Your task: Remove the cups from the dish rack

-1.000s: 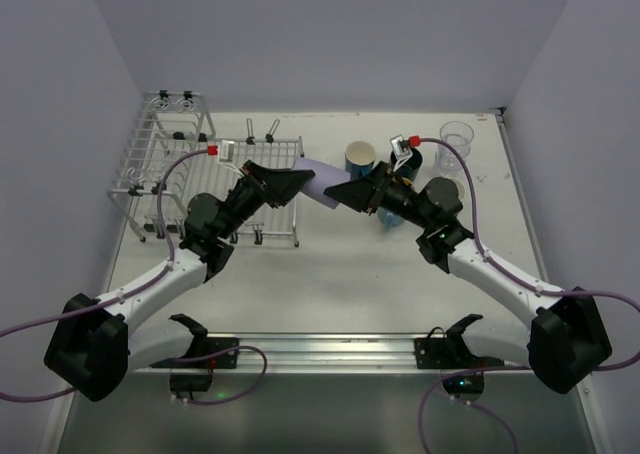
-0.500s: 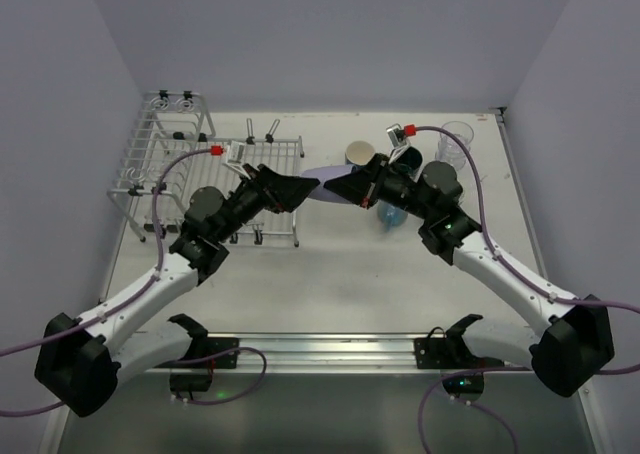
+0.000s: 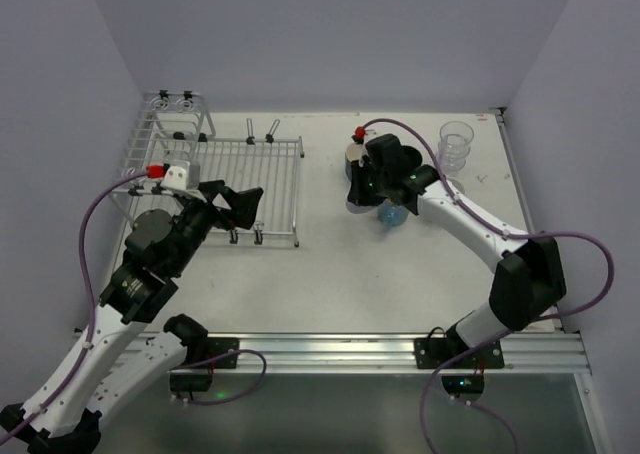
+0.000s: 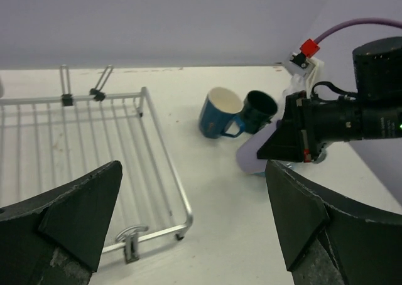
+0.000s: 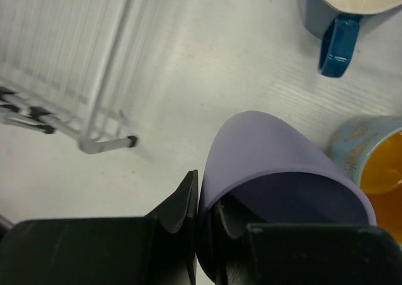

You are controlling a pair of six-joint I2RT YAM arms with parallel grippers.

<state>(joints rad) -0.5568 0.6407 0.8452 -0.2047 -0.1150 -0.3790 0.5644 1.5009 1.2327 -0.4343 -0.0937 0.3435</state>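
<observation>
The right jaws are closed on the rim of the lavender cup (image 5: 270,159). One finger (image 5: 179,213) is outside the wall and the other is inside. The cup is tilted with its mouth turned toward the wrist, and it is off the rack, over the counter (image 3: 350,284) to the right of it. I cannot tell whether the cup rests on the counter. Just to its right stands a light blue cup (image 5: 359,139) with an orange-yellow inside. Beyond it, on the far side, a blue mug (image 5: 331,43) with a cream inside stands upright, its handle pointing toward the near side. In the left wrist view a dark teal mug (image 4: 260,109) stands upright just right of the blue mug. Clear ribbed glasses (image 3: 455,142) stand near the far right corner of the counter, well apart from the rack.

The left jaws are wide open with nothing between the fingers (image 4: 81,209). They hang over the near right part of the rack's flat grid. The wire dish rack (image 3: 265,174) sits at the far left of the counter, with its taller basket section on the left.
</observation>
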